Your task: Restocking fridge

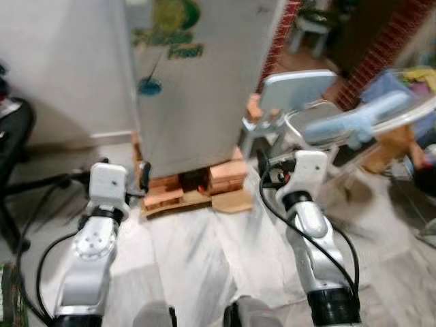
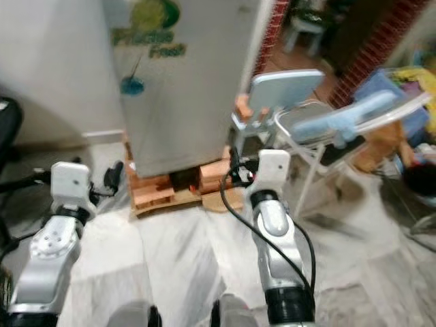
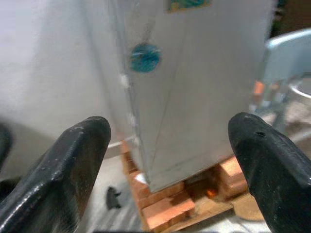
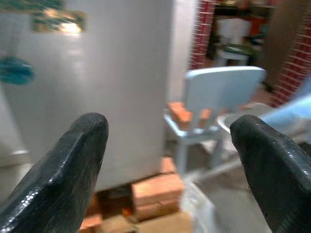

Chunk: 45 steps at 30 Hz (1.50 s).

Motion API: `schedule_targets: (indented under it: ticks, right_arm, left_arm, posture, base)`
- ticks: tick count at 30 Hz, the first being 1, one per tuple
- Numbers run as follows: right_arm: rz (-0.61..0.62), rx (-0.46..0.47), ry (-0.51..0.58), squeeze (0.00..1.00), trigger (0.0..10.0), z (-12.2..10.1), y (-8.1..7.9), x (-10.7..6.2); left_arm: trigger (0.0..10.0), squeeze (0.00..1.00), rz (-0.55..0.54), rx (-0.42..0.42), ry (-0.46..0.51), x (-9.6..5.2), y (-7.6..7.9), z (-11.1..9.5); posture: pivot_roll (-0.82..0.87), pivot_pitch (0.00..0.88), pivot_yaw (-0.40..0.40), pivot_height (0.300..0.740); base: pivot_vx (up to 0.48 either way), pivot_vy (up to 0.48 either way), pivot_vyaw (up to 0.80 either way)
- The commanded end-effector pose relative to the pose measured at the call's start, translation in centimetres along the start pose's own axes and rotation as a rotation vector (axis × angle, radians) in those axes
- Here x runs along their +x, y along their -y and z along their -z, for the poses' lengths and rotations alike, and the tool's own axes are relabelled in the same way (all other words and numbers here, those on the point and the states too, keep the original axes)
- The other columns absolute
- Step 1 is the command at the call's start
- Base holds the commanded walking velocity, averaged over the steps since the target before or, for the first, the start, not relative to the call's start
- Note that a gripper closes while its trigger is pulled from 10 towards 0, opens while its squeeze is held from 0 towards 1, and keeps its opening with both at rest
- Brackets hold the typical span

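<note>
It's approaching the tall white fridge [image 1: 197, 88] (door closed), left gripper [image 3: 167, 165] and right gripper [image 4: 170, 165] spread, empty; opening comes next.

Head pair: high, looking down — fridge [image 1: 197, 88] base ahead (blurred).
Wrists: low, near; both share fridge and bricks [image 3: 165, 206].

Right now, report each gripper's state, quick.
Left gripper: open, holding nothing, facing the fridge.
Right gripper: open, holding nothing, aimed between the fridge and the blue chair.
</note>
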State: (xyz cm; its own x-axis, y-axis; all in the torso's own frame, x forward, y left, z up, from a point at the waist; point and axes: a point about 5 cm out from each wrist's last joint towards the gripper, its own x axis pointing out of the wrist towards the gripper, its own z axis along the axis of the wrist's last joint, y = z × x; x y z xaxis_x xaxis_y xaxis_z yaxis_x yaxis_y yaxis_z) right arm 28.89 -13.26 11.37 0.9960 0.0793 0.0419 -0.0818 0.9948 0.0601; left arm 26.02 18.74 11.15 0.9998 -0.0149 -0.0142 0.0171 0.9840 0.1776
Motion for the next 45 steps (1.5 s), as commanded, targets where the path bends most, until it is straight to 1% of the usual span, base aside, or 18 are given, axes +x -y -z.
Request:
schedule_targets:
  ticks: [1,5,6,8,10,13,16,18,19,21,26,32,33,38,41,45]
  right_arm:
    - [0.009,-0.023,0.006,0.00,10.0,-0.1,0.7,-0.3]
    - [0.015,-0.012,0.009,0.00,10.0,-0.2,0.7,-0.1]
    - [0.018,-0.003,0.014,0.00,10.0,-0.3,0.7,0.0]
    - [0.018,0.002,0.018,0.00,10.0,-0.3,0.7,0.1]
    - [0.026,-0.014,0.023,0.00,10.0,-0.4,0.7,0.2]
    - [0.031,-0.003,0.029,0.00,10.0,-0.5,0.8,0.3]
    - [0.035,0.006,0.013,0.00,10.0,-0.3,0.8,0.4]
    - [0.039,-0.007,0.000,0.00,10.0,-0.2,0.7,0.4]
    - [0.032,-0.032,0.000,0.00,10.0,-0.2,0.6,0.4]
    - [0.023,-0.036,0.002,0.00,10.0,-0.2,0.5,0.4]
    - [0.009,-0.024,0.003,0.00,10.0,-0.2,0.3,0.6]
    - [-0.001,-0.019,0.006,0.00,10.0,-0.3,0.0,0.8]
    - [-0.004,-0.023,0.002,0.00,10.0,-0.1,0.1,0.7]
    - [-0.007,-0.029,-0.005,0.00,10.0,0.2,0.3,0.5]
    - [-0.007,-0.031,-0.007,0.00,10.0,0.2,0.3,0.6]
    - [-0.008,-0.035,-0.008,0.00,10.0,0.2,0.3,0.7]
  left_arm:
    - [10.0,0.00,0.057,0.004,0.019,0.0,0.9,-0.3]
    - [10.0,0.00,0.067,-0.004,0.019,0.1,0.9,-0.4]
    - [10.0,0.00,0.084,-0.027,0.015,0.1,1.1,-0.4]
    - [10.0,0.00,0.087,-0.032,0.016,0.1,1.1,-0.5]
    - [10.0,0.00,0.083,-0.023,0.014,0.1,1.0,-0.4]
    - [10.0,0.00,0.081,-0.021,-0.008,0.0,0.8,0.3]
    - [10.0,0.00,0.085,-0.019,-0.005,0.1,0.8,0.3]
    - [10.0,0.00,0.081,-0.025,-0.004,0.1,0.7,0.2]
    - [10.0,0.00,0.080,-0.040,-0.003,0.2,0.7,0.1]
    - [10.0,0.00,0.081,-0.046,0.000,0.2,0.8,0.1]
    - [10.0,0.00,0.048,-0.055,-0.016,-0.1,0.4,0.4]
    - [10.0,0.00,0.027,-0.069,-0.031,-0.2,0.1,0.6]
    - [10.0,0.00,0.018,-0.085,-0.041,-0.2,0.2,0.7]
    - [10.0,0.00,0.007,-0.092,-0.040,-0.2,0.2,0.7]
    - [10.0,0.00,0.004,-0.086,-0.031,-0.5,0.2,0.7]
    - [10.0,0.00,0.022,-0.077,-0.020,-0.9,0.6,0.5]
  posture:
    - [0.08,0.114,-0.076,0.740]
    - [0.08,0.124,-0.075,0.740]
    - [0.08,0.124,-0.075,0.740]
    - [0.08,0.120,-0.074,0.740]
    - [0.08,0.117,-0.067,0.740]
    - [0.08,0.116,-0.064,0.740]
    - [0.08,0.117,-0.066,0.740]
    - [0.08,0.117,-0.067,0.740]
    - [0.08,0.115,-0.074,0.740]
    - [0.08,0.116,-0.076,0.740]
    - [0.09,0.119,-0.087,0.740]
    - [0.09,0.121,-0.094,0.740]
    - [0.09,0.121,-0.097,0.740]
    - [0.09,0.123,-0.102,0.740]
    - [0.09,0.124,-0.105,0.740]
    - [0.09,0.129,-0.108,0.740]
  base:
    - [0.000,0.431,-0.80]
    - [0.296,0.377,-0.80]
    - [0.319,0.360,-0.80]
    - [0.321,0.358,-0.80]
    - [0.319,0.360,-0.80]
    - [0.320,0.359,0.00]
    - [0.322,0.356,-0.27]
    - [0.315,0.360,-0.80]
    - [0.319,0.360,-0.78]
    - [0.322,0.356,-0.77]
    - [0.272,0.396,-0.77]
    - [0.000,0.456,-0.72]
    - [0.000,0.480,0.00]
    - [0.000,0.480,0.00]
    - [0.000,0.480,0.00]
    - [0.000,0.068,0.00]
